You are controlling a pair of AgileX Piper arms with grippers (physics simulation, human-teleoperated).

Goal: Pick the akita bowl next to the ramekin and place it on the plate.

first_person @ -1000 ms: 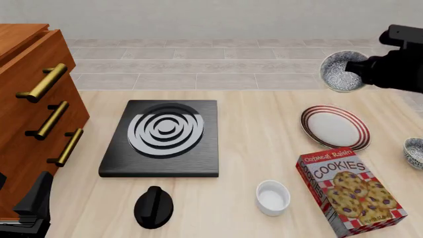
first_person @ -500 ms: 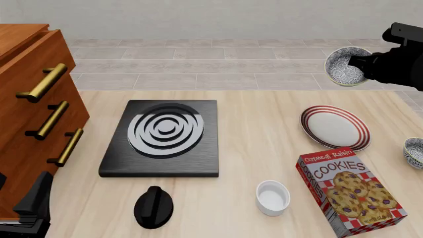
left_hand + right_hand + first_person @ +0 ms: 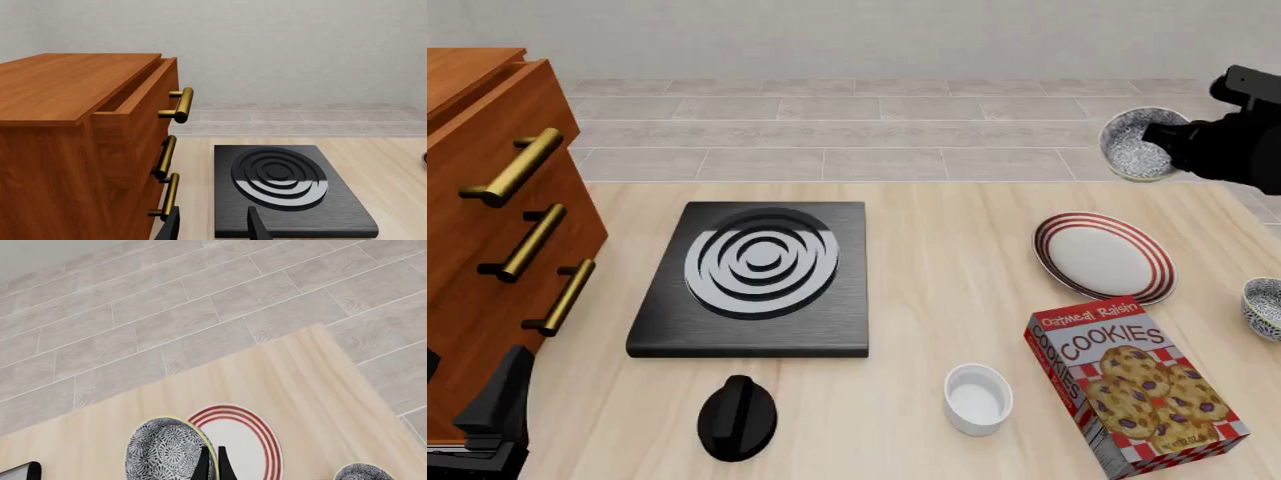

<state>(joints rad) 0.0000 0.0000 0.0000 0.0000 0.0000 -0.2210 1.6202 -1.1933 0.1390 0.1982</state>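
Speckled akita bowl [image 3: 1141,146] empty, pinched by right tool [image 3: 211,463], aloft over table's [image 3: 934,250] far right part | plate [image 3: 1104,257] empty | ramekin [image 3: 977,397] empty, near edge | left tool [image 3: 212,227] parted, empty

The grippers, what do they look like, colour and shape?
Both are plain black. The right gripper ends a chunky, blocky black arm, and its fingers are thin flat blades tapering to points. The left gripper shows two short dark fingers with angled tips. No cables, markings or sleeves are visible.
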